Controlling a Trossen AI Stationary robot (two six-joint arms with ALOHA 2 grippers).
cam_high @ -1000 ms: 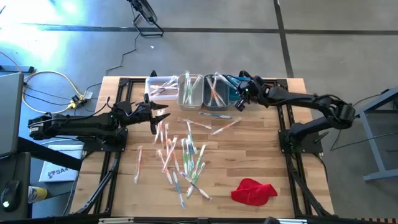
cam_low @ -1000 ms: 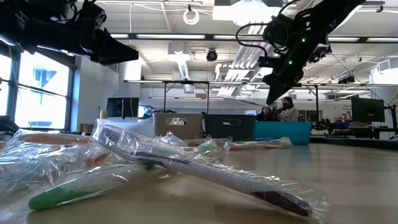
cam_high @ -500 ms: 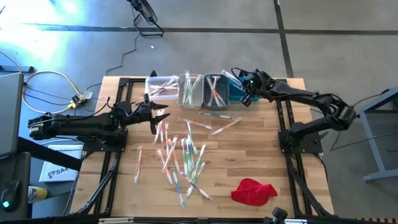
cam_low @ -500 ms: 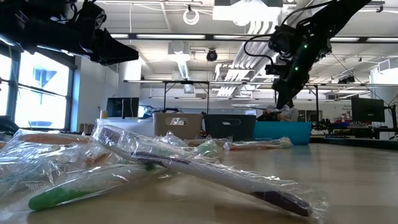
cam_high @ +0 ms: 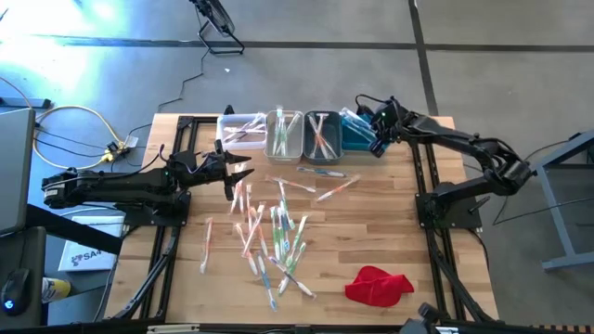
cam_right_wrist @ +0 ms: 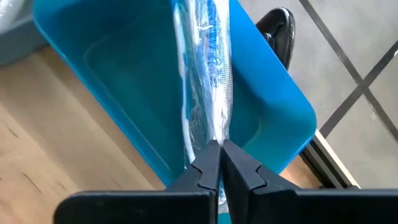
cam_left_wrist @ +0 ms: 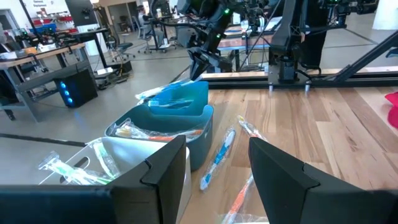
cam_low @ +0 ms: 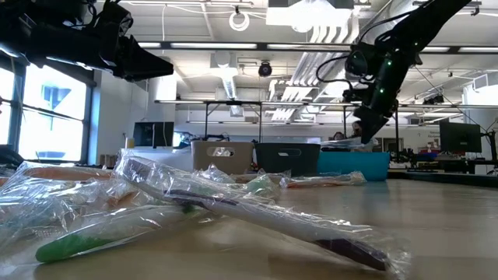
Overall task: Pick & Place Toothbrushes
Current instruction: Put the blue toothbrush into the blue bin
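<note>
Four small rectangular plastic bins (cam_high: 301,134) line the wooden counter's (cam_high: 390,232) far edge; wrapped toothbrushes (cam_high: 269,232) lie scattered mid-counter; a crumpled red cloth (cam_high: 379,284) sits near-right.

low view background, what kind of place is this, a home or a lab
Most likely a robotics lab or workshop: an open ceiling with strip lights, benches with monitors beyond the table, and a concrete floor with cables under the rig.

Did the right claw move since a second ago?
Yes. In the high view the right claw, shut on a wrapped blue toothbrush, has shifted rightward, away from the grey bin, and now hangs over the blue bin.
</note>
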